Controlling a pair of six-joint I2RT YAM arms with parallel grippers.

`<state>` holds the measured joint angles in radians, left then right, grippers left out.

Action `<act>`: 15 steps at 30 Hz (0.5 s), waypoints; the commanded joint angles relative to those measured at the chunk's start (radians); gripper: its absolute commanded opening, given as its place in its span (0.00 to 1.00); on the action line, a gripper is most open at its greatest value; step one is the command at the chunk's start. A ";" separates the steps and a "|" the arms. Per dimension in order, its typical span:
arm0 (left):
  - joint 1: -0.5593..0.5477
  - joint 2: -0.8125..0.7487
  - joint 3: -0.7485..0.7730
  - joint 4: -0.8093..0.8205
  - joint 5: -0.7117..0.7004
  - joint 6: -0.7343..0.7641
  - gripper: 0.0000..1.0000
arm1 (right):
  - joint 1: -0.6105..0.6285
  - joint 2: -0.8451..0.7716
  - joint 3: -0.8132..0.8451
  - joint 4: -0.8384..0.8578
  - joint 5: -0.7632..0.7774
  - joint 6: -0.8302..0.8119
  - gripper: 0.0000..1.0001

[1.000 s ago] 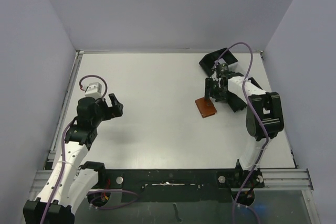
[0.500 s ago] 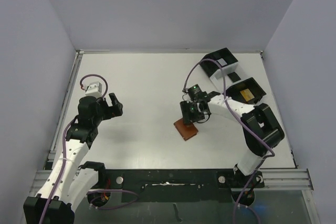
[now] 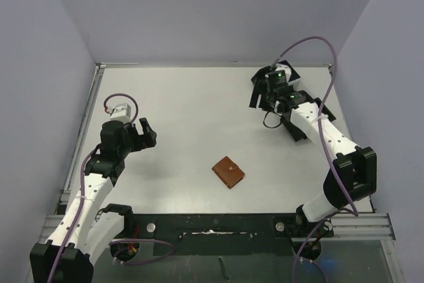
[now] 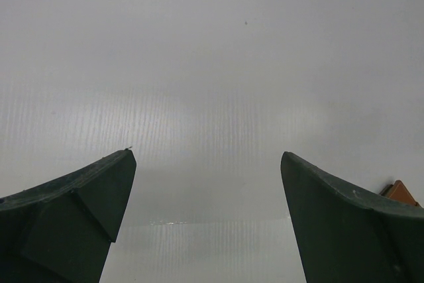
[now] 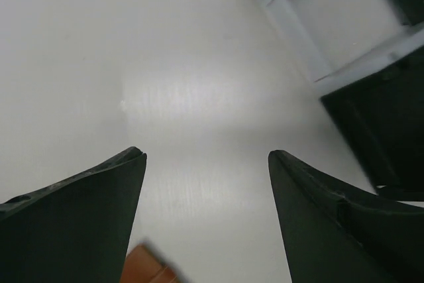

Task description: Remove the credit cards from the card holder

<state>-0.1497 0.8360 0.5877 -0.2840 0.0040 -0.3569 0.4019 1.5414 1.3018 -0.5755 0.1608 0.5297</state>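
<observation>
The card holder, a small brown leather wallet, lies closed and flat on the white table near the front middle, snap tab on top. No cards show. My right gripper is open and empty, raised at the far right, well apart from the wallet. In the right wrist view the gripper has its jaws wide apart, with a blurred corner of the wallet at the bottom edge. My left gripper is open and empty at the left. In the left wrist view a wallet corner peeks past the right finger.
A black-and-white compartment tray sits at the far right corner, mostly hidden under my right arm; it also shows in the right wrist view. Grey walls close the table at the back and both sides.
My right gripper carried the wallet toward the front middle, let it go, and moved back up to the far right over the tray. The left arm barely moved.
</observation>
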 commanded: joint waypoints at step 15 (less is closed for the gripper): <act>-0.005 -0.018 0.029 0.050 -0.061 0.007 0.92 | -0.246 0.389 0.480 -0.021 0.315 0.270 0.70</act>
<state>-0.1501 0.8341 0.5877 -0.2844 -0.0376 -0.3573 0.1730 1.8889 1.7039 -0.5869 0.4156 0.7277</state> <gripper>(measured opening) 0.921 0.714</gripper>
